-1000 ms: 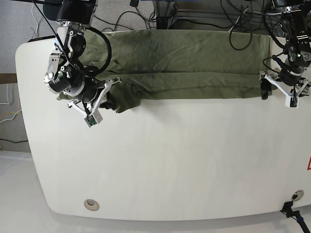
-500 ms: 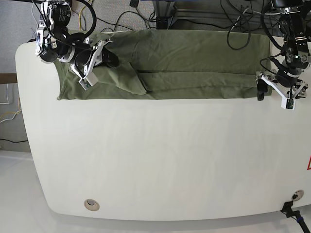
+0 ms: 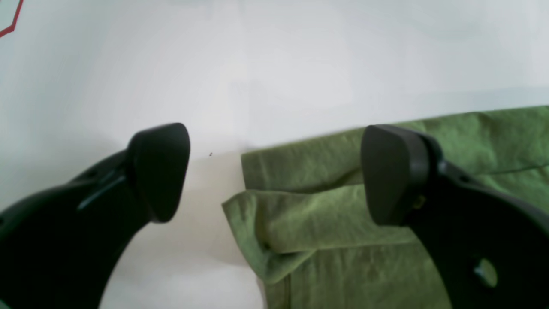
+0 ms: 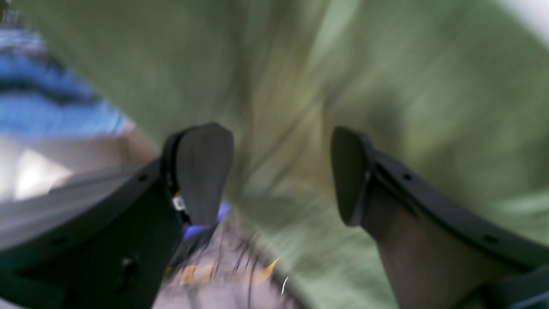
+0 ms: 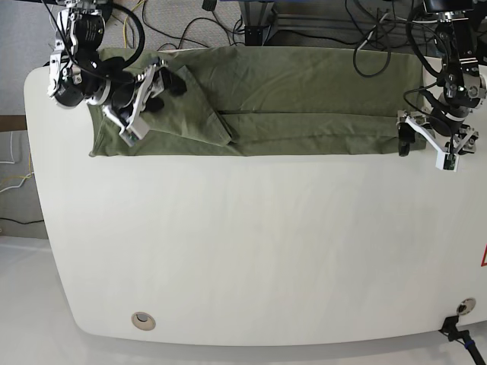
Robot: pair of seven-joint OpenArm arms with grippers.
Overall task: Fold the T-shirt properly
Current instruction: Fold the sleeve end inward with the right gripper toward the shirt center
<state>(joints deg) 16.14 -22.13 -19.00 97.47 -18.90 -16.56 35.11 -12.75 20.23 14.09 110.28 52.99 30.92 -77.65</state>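
One T-shirt (image 5: 304,99) lies as a long folded band along the far edge of the white counter (image 5: 251,251). Two pincers hang spread wide, gripping nothing: the right pincer (image 5: 152,95) above the shirt's end, the left pincer (image 5: 426,144) at the opposite end. Only the left wrist view shows that end's layered corner (image 3: 257,223); the right wrist view is blurred.

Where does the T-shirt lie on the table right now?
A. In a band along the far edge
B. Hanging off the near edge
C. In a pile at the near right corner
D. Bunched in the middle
A: in the base view the T-shirt stretches across the far edge of the table, between the right gripper and the left gripper.
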